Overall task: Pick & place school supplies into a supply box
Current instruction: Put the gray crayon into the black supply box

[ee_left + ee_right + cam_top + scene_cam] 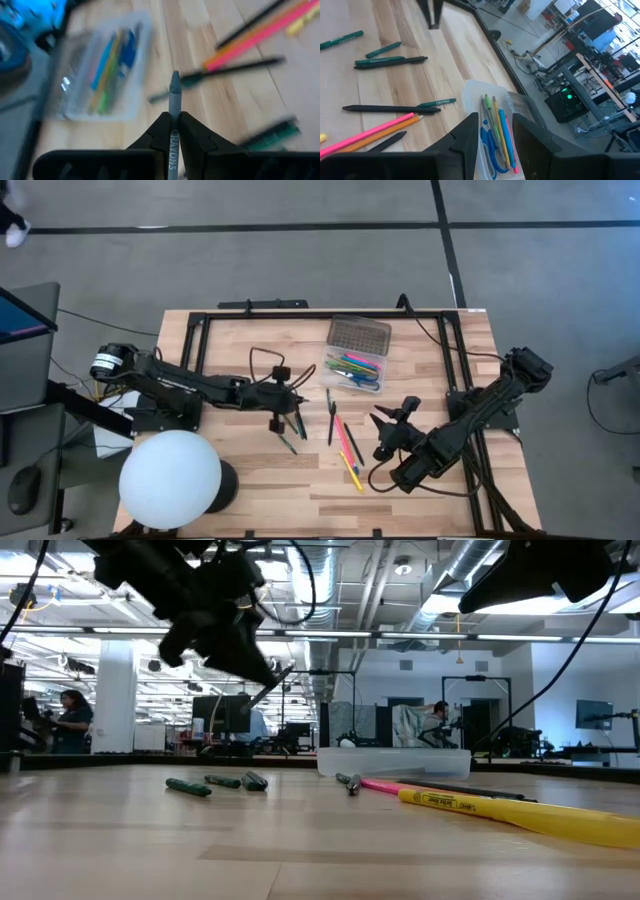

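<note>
One grey crayon point(174, 95) is pinched between the left gripper's point(281, 406) closed fingers, lifted above the table point(250, 480) left of the supply box point(356, 369). Several pens and pencils already lie inside the box; others lie scattered nearby. The right gripper point(392, 420) hangs spread open just right of the pink pen point(343, 437).

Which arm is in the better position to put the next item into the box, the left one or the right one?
Probably the left. Its gripper is already shut on a grey crayon, lifted off the table, with the supply box just ahead. The right gripper is open and empty near the box.
</note>
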Action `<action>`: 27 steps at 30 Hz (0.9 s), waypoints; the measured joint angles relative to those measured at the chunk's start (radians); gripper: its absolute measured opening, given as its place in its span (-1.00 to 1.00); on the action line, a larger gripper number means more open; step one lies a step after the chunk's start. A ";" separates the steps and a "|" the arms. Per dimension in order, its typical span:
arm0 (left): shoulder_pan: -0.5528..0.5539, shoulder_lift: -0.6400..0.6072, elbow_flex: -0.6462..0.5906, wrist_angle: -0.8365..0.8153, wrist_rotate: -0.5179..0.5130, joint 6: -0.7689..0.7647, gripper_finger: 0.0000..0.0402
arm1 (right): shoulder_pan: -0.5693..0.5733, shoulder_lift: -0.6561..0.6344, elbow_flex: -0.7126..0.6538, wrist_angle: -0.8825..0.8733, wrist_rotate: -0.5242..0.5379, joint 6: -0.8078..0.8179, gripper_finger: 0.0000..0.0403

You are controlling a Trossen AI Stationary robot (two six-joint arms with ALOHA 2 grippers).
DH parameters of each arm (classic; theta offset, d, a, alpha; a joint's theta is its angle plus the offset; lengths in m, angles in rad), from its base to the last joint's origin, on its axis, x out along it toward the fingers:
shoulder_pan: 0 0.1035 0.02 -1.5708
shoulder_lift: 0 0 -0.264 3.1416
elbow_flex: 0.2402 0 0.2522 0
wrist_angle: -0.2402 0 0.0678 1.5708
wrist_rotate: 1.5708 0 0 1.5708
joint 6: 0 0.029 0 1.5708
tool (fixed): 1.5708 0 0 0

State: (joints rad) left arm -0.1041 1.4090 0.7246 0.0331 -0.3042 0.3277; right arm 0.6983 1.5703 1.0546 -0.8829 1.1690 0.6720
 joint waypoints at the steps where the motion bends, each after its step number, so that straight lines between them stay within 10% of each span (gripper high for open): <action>1: 0.004 0.000 0.000 0.032 0.000 0.023 -0.91 | 0.000 0.000 0.000 0.000 0.000 0.000 -0.44; 27: 0.221 0.418 0.132 0.633 0.156 0.185 -0.91 | 0.000 0.000 0.000 -0.003 0.000 -0.001 -0.44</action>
State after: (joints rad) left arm 0.1173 1.8271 0.8566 0.6658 -0.1483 0.5131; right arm 0.6983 1.5707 1.0546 -0.8860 1.1685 0.6712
